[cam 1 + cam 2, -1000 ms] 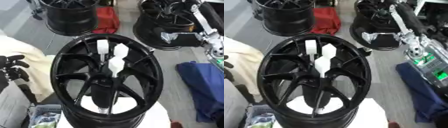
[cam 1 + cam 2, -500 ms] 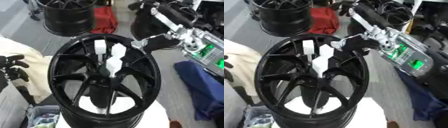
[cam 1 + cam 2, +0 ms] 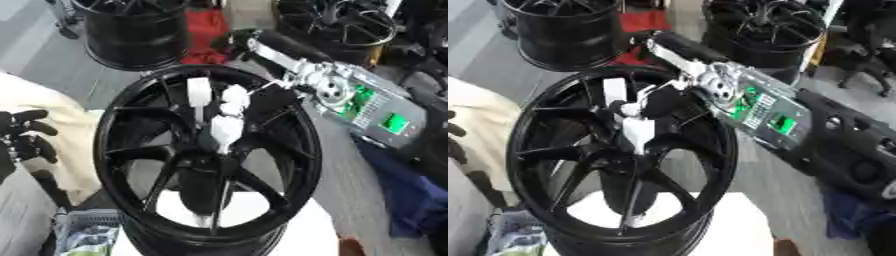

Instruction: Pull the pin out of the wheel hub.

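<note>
Now my right hand (image 3: pixel 271 97) reaches over the black wheel (image 3: pixel 131 150), touching the white pin (image 3: pixel 229 117); whether it grasps, I cannot tell. My left hand (image 3: pixel 22 140) rests curled, holding nothing.

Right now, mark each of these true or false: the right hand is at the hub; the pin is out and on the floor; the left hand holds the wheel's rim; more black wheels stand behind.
1. The right hand is at the wheel hub: true.
2. The pin lies on the floor: false, it stands in the hub.
3. The left hand holds the rim: false, it rests apart at the left edge.
4. More black wheels stand behind: true.
</note>
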Robot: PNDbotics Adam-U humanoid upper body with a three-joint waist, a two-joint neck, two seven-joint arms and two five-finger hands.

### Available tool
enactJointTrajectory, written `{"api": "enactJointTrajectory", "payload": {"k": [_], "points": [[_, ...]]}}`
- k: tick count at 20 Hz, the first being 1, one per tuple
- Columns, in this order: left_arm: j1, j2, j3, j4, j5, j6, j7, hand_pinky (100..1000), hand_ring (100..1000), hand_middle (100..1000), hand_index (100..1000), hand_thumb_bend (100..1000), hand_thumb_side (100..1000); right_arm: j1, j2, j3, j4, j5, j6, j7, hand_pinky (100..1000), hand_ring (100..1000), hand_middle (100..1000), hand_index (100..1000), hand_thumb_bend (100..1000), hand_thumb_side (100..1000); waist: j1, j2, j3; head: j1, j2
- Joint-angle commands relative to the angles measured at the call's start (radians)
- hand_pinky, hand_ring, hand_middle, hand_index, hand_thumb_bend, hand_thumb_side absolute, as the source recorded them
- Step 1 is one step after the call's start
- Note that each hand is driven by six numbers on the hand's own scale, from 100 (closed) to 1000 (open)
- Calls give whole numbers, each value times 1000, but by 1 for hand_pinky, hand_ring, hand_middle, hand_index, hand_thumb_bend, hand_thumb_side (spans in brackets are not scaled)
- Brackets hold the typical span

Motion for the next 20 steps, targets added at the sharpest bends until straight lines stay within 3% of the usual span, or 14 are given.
{"api": "enactJointTrajectory", "payload": {"k": [1,7,11,20], "points": [[-10,18,0,-19,-1,0,-6,562,549,641,864,100,886,-32,2,-13,3,-50,39,45,843,842,846,914,441,304,8,-7,0,-6,-2],[-10,16,-3,-18,-2,-1,-6,562,549,642,864,100,886,-58,14,-39,28,-139,132,137,858,867,855,915,460,291,8,-7,1,-7,-2],[-11,17,-4,-17,-1,-4,-6,562,549,641,864,100,885,-64,27,-52,63,-113,183,196,876,889,863,921,448,297,10,-7,4,-8,-2],[-13,17,-5,-15,2,-8,-6,562,550,642,864,100,883,-61,36,-100,155,21,138,333,896,913,872,928,444,295,13,-5,6,-11,-2]]}}
